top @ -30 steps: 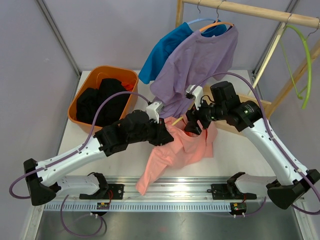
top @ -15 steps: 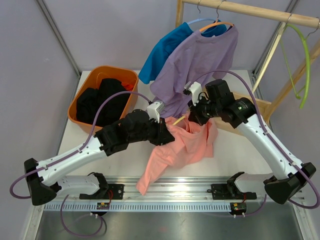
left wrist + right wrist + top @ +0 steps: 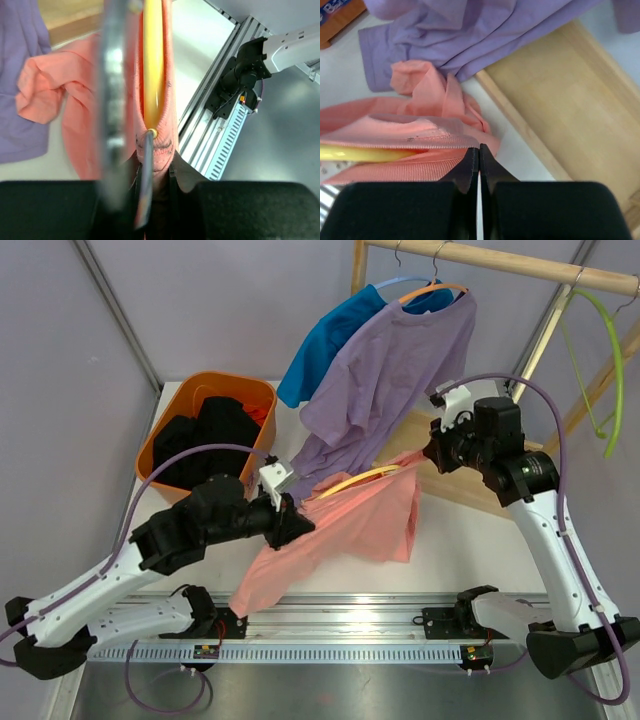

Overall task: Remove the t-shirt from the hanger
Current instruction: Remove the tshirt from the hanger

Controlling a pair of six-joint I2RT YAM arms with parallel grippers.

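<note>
Centre-left in the top view: left gripper (image 3: 298,523) closed tight on the neck of the yellow hanger (image 3: 355,478), with pink collar fabric bunched in beside the metal hook at the bottom middle of the left wrist view. Right of centre: right gripper (image 3: 433,453) pinched fully shut on the ribbed collar edge of the pink t-shirt (image 3: 350,525), fingertips pressed together at the lower middle of the right wrist view. Between the two grips: t-shirt stretched out across mid-frame, still on the hanger, yellow bar showing inside the neck opening, hem trailing toward the lower left over the white table (image 3: 470,540). Just above: a purple t-shirt (image 3: 395,360) hanging from the wooden rail (image 3: 500,265) along the top, a blue shirt (image 3: 325,345) behind it to the left. Far right: a green hanger (image 3: 612,370) hooked near the rail's right end. Under the right arm: the rack's wooden base board (image 3: 565,100). Upper left: an orange basket (image 3: 165,430) filled with black clothes (image 3: 205,435).
</note>
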